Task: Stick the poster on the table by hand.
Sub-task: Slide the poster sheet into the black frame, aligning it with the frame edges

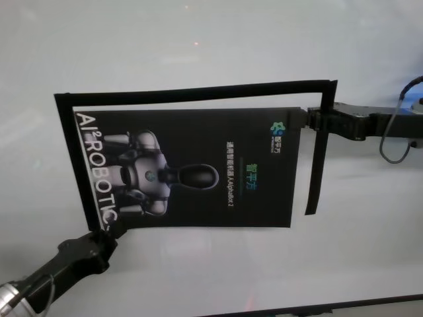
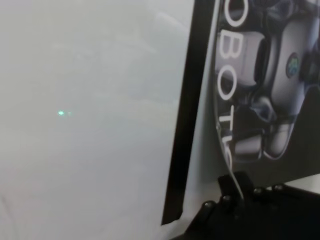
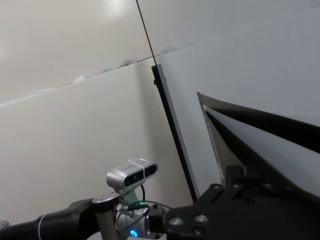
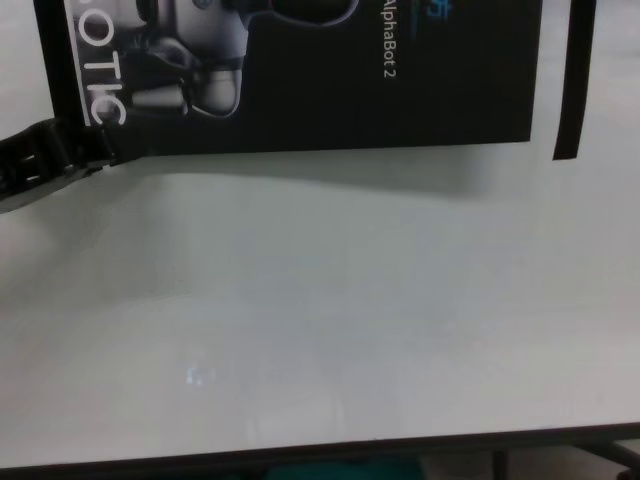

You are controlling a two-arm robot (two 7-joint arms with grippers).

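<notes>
The white bench (image 1: 198, 39) fills the view, with a thin dark front edge nearest the robot. The black poster (image 1: 198, 168) is held over it, casting a shadow in the chest view. Narrow black strips (image 1: 198, 92) frame its far, left and right sides. The left tool (image 1: 111, 230) is clenched on the poster's near left corner; the right tool (image 1: 305, 119) is clenched on its far right corner.

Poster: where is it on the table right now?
In the head view the poster sits mid-table, inside the black tape strips, with the left gripper at its near-left corner and the right gripper at its far-right corner.
</notes>
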